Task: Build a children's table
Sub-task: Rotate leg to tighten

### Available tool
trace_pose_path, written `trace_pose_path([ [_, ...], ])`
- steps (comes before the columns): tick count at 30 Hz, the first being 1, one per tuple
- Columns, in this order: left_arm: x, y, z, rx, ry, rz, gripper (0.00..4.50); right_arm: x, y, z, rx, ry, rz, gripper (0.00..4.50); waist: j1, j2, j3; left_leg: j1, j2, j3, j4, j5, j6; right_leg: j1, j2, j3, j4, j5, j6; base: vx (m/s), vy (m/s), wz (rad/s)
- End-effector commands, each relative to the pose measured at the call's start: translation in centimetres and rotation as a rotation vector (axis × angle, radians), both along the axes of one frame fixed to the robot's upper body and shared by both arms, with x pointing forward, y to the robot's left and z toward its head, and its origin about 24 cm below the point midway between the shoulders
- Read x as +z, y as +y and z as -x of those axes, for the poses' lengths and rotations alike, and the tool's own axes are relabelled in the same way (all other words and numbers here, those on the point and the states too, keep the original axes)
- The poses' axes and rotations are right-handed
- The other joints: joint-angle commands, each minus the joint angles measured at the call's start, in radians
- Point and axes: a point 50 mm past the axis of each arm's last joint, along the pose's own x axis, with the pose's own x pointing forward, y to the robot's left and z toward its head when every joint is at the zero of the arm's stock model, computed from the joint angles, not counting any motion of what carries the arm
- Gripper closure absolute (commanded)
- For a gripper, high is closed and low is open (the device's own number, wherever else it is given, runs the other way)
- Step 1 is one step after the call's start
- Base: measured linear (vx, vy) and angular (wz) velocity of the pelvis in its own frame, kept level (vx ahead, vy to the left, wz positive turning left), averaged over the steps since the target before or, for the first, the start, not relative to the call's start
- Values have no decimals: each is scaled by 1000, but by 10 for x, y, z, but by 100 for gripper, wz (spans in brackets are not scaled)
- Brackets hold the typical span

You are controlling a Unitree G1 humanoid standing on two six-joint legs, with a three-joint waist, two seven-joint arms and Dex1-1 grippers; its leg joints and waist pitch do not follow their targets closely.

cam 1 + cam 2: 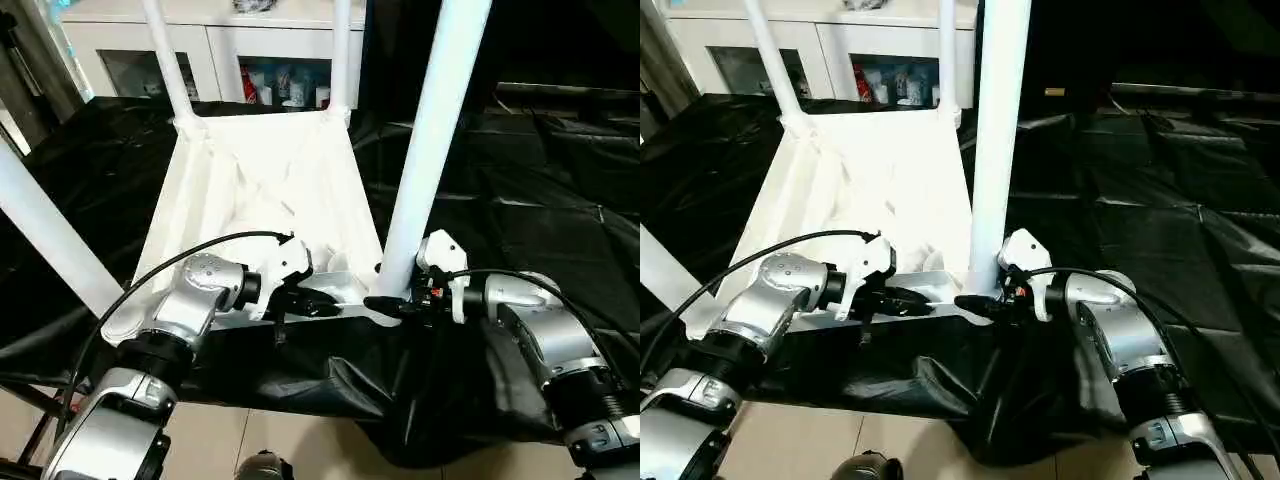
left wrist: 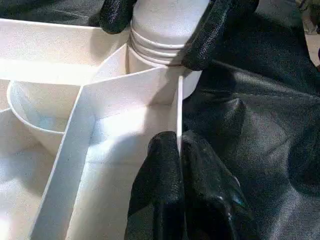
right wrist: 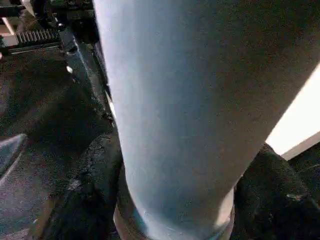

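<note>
left claw pinches tabletop rim; right claw straddles leg.

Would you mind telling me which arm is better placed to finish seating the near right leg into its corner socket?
The right. Its gripper already straddles the base of that leg at the socket, a finger on each side. The left gripper is shut on the tabletop's edge wall beside it, steadying the top.

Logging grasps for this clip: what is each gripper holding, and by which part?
The left gripper pinches a thin rib wall of the tabletop. The right gripper clasps the near leg at its base, by the socket.
</note>
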Motion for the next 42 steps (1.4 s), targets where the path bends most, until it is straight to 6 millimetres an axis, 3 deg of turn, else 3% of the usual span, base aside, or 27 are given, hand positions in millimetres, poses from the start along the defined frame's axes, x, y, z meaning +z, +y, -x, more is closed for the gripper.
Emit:
trace_pose_path([
  [1, 12, -10, 0, -30, -32, 100, 450, 0, 2, 1, -4, -1, 0, 175, -4, -23, -74, 29, 47, -23, -62, -203, 61, 34, -62, 32, -63, -148, -233, 0, 0, 0],
  [4, 11, -12, -3, 10, -40, 101, 450, -4, 3, -1, -67, 13, -18, 179, -6, -25, -73, 28, 45, -23, -63, -207, 56, 35, -61, 32, -64, -156, -231, 0, 0, 0],
  [5, 12, -17, -11, 92, -63, 97, 450, -11, 6, -9, -224, 22, -25, 179, -7, -21, -72, 29, 45, -23, -63, -217, 51, 32, -62, 33, -66, -170, -229, 0, 0, 0],
  [7, 13, -22, -18, 153, -91, 98, 450, -17, 9, -15, -350, 18, -23, 180, -13, -22, -68, 31, 42, -22, -68, -241, 33, 27, -60, 34, -73, -210, -223, 0, 0, 0],
  [8, 13, -23, -19, 160, -93, 100, 450, -18, 9, -15, -367, 23, -23, 180, -20, -26, -69, 31, 40, -28, -73, -269, 0, 34, -66, 33, -75, -264, -206, 0, 0, 0],
  [9, 16, -30, -25, 209, -112, 104, 450, -26, 14, -19, -475, 48, -24, 180, -27, -21, -68, 34, 41, -27, -74, -279, -6, 30, -63, 35, -77, -259, -202, 0, 0, 0],
  [11, 18, -36, -29, 235, -120, 104, 450, -30, 18, -20, -529, 61, -27, 180, -32, -23, -67, 33, 39, -28, -75, -290, -11, 33, -64, 35, -79, -267, -197, 0, 0, 0],
  [12, 20, -43, -31, 259, -117, 109, 450, -34, 25, -21, -577, 69, -30, 180, -35, -17, -68, 32, 37, -27, -74, -289, -12, 28, -64, 37, -80, -268, -193, 0, 0, 0],
  [13, 20, -44, -32, 262, -117, 112, 450, -34, 27, -21, -593, 73, -33, 180, -35, -19, -69, 35, 38, -28, -75, -290, -14, 29, -65, 36, -81, -267, -191, 0, 0, 0],
  [16, 22, -60, -34, 293, -114, 125, 450, -38, 42, -24, -700, 86, -41, 180, -37, -13, -73, 32, 37, -27, -73, -250, -9, 32, -60, 35, -72, -173, -203, 0, 0, 0],
  [18, 22, -73, -36, 337, -126, 123, 450, -41, 58, -24, -753, 94, -41, 180, -38, -10, -73, 33, 36, -28, -73, -251, -12, 34, -61, 34, -73, -166, -205, 0, 0, 0],
  [20, 23, -81, -34, 322, -122, 139, 450, -42, 67, -25, -714, 56, -4, 180, -38, -12, -73, 33, 36, -28, -74, -264, -9, 36, -62, 34, -75, -168, -199, 0, 0, 0],
  [21, 23, -83, -33, 315, -118, 150, 450, -41, 70, -25, -698, 53, -14, 124, -39, -13, -73, 33, 36, -27, -74, -267, -8, 37, -61, 34, -76, -170, -196, 0, 0, 0],
  [22, 23, -84, -33, 310, -118, 153, 450, -39, 70, -25, -691, 49, -26, 124, -38, -14, -73, 33, 36, -28, -74, -267, -7, 37, -62, 34, -76, -173, -193, 0, 0, 0],
  [27, 21, -73, -30, 265, -110, 159, 450, -29, 65, -26, -645, -21, -47, 72, -35, -16, -74, 32, 38, -28, -74, -246, 11, 39, -63, 34, -74, -148, -190, 0, 0, 0],
  [35, 15, -52, -16, 109, -91, 158, 450, -15, 41, -16, -367, -83, -42, 66, -31, -20, -75, 26, 40, -23, -64, -186, 64, 44, -62, 32, -66, -74, -214, 0, 0, 0],
  [38, 10, -40, -10, 45, -70, 124, 450, -6, 28, -8, -231, -90, -48, 66, -20, -20, -72, 28, 46, -23, -65, -216, 68, 42, -62, 33, -69, -132, -211, 0, 0, 0],
  [42, 11, -29, -4, -23, -40, 116, 450, 3, 14, -1, -118, -72, -48, 66, -21, -20, -70, 29, 47, -24, -69, -250, 59, 39, -63, 33, -72, -179, -215, 0, 0, 0],
])
